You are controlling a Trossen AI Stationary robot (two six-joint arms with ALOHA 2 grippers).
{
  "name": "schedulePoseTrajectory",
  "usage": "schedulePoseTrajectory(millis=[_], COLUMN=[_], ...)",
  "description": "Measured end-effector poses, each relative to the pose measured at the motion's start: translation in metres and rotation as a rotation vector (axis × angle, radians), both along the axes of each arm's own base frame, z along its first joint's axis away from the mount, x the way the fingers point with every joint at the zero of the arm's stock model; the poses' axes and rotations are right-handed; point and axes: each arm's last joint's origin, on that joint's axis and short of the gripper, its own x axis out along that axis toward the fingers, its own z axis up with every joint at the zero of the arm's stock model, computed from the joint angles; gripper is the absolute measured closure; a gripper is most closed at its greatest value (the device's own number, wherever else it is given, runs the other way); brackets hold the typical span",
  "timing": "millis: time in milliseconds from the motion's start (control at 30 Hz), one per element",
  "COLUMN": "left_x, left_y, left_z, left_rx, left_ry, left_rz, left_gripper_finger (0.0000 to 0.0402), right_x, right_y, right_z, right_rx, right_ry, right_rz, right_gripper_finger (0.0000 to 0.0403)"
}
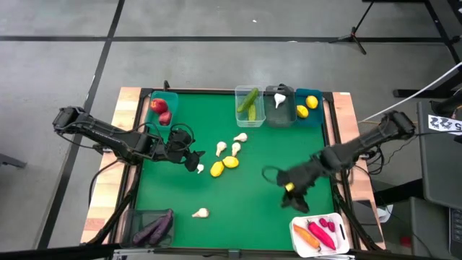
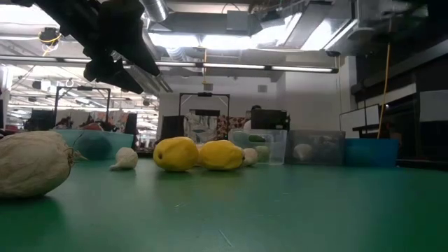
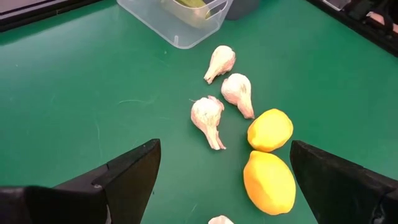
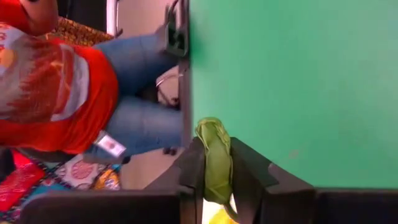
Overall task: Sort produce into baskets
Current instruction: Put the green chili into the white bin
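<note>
Garlic (image 2: pixel 31 164) lies nearest on the counter (image 1: pixel 238 195). Left tool (image 1: pixel 196 160) hovers spread beside two lemons (image 1: pixel 224 166). Right tool (image 1: pixel 290 189) pinches a green pepper (image 4: pixel 216 163).

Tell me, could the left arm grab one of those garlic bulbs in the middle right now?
Probably yes. The left gripper hangs with fingers open just short of the garlic cluster, with only bare green mat between; the two lemons lie off to one side.

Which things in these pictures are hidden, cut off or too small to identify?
- High view: the item in the shut right gripper is hidden by the fingers.
- Right wrist view: the yellow thing below that green item is cut off by the edge.
- Low view: the dark grey basket blurs its contents.
</note>
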Motion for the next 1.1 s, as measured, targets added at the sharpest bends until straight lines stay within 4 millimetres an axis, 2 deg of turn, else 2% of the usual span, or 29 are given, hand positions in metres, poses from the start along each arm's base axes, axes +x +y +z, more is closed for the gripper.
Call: schedulePoseTrajectory(millis=[200,433,600,733,933,1100], left_x=[0.0,0.0,0.001,0.003,0.004,0.003], left_y=[0.0,0.0,-0.002,-0.011,-0.02,-0.022], left_z=[0.0,0.0,0.001,0.005,0.008,0.008], left_rx=[0.0,0.0,-0.01,0.008,0.033,0.033], left_ry=[0.001,-0.004,-0.024,-0.05,-0.075,-0.071], left_rz=[0.0,0.0,-0.009,-0.089,-0.156,-0.168], left_gripper_finger=[0.0052,0.0052,0.0052,0.0052,0.0052,0.0052], right_x=[-0.032,-0.064,-0.079,-0.087,-0.09,-0.088], right_y=[0.049,0.079,0.084,0.082,0.075,0.081], right_z=[-0.001,-0.002,-0.006,-0.011,-0.017,-0.025], right_rx=[0.02,0.02,-0.031,-0.098,-0.169,-0.181], right_ry=[0.091,0.118,0.118,0.133,0.182,0.246], right_rz=[-0.055,-0.21,-0.302,-0.365,-0.414,-0.395], right_gripper_finger=[0.0345,0.0345,0.0345,0.0345,0.0345,0.0345])
